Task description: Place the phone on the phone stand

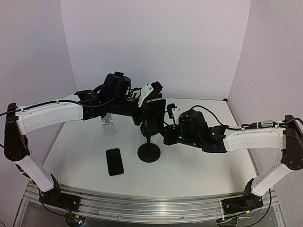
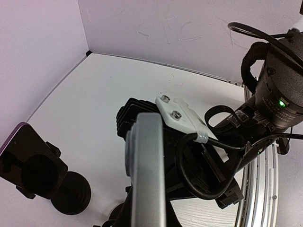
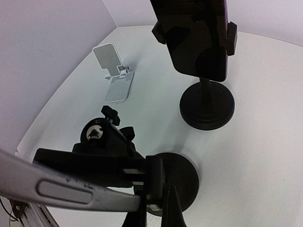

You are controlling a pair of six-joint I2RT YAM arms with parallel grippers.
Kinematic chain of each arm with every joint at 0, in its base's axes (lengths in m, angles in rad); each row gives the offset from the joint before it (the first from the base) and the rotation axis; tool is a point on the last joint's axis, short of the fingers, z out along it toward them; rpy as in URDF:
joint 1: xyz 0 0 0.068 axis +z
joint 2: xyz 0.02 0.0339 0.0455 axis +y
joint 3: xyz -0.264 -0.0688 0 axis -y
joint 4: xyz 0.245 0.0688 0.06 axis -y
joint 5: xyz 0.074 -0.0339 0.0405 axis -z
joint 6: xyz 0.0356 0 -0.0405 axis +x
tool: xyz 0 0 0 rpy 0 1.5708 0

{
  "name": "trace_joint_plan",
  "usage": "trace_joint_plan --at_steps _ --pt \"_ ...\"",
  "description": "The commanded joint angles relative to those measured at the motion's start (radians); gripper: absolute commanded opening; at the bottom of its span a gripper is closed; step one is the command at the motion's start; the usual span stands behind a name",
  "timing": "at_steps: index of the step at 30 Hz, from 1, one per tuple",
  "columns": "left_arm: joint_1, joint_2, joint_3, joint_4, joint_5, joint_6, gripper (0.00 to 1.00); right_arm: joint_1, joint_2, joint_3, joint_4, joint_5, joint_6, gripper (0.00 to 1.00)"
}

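The phone (image 3: 199,38) looks seated in the black stand (image 3: 207,106) ahead of your right tool (image 1: 174,112). I cannot tell whether it is apart; the left tool (image 1: 150,89) is barely apart. Next, retreat without nudging the black stand.

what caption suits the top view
Left arm and right arm meet over a black stand; a phone lies flat beside it.

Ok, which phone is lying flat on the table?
The all-black phone toward the near edge, left of centre; the purple-edged phone is clamped upright in a black pole stand.
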Motion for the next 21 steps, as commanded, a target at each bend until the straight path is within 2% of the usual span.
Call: trace_joint_plan --at_steps 1,6,21 --pt "0.029 0.014 -0.062 -0.504 -0.139 -0.007 0.0 -0.128 -0.033 0.008 -0.101 0.275 0.046 0.0" --pt "0.03 0.03 -0.059 -0.521 -0.197 -0.017 0.0 -0.112 -0.033 0.014 -0.101 0.271 0.043 0.0" --pt "0.03 0.083 -0.103 -0.424 -0.176 -0.058 0.0 -0.048 -0.017 0.049 -0.1 0.237 -0.018 0.0"
